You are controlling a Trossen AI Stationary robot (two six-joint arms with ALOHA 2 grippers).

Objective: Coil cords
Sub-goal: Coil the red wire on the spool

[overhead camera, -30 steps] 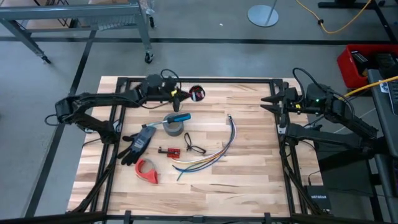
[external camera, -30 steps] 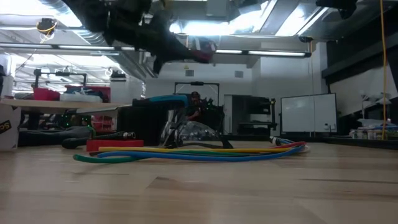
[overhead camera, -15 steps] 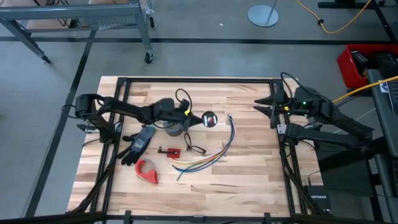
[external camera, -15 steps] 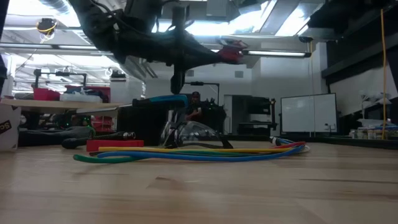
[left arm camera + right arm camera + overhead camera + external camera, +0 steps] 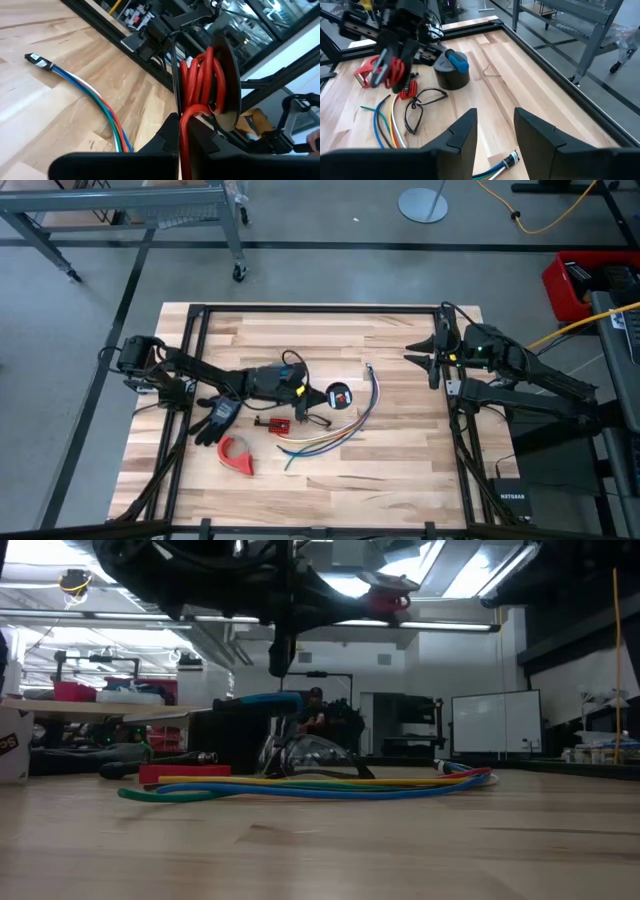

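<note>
- High view: left gripper (image 5: 328, 393) is clamped tight on the red coil (image 5: 341, 396), up off the middle of the wooden surface (image 5: 400, 470).
- Right gripper (image 5: 428, 356) hangs open, holding nothing, near the right edge.
- Low view: shelving and a whiteboard (image 5: 490, 722) behind.

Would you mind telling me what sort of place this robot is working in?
Probably a robotics lab or workshop: a wooden table inside a metal frame, a wheeled metal cart on a concrete floor, and whiteboards under exposed ceiling ducts.

Two dark jointed arms w/ black cabling, tapering dark fingers (image 5: 465, 137).
</note>
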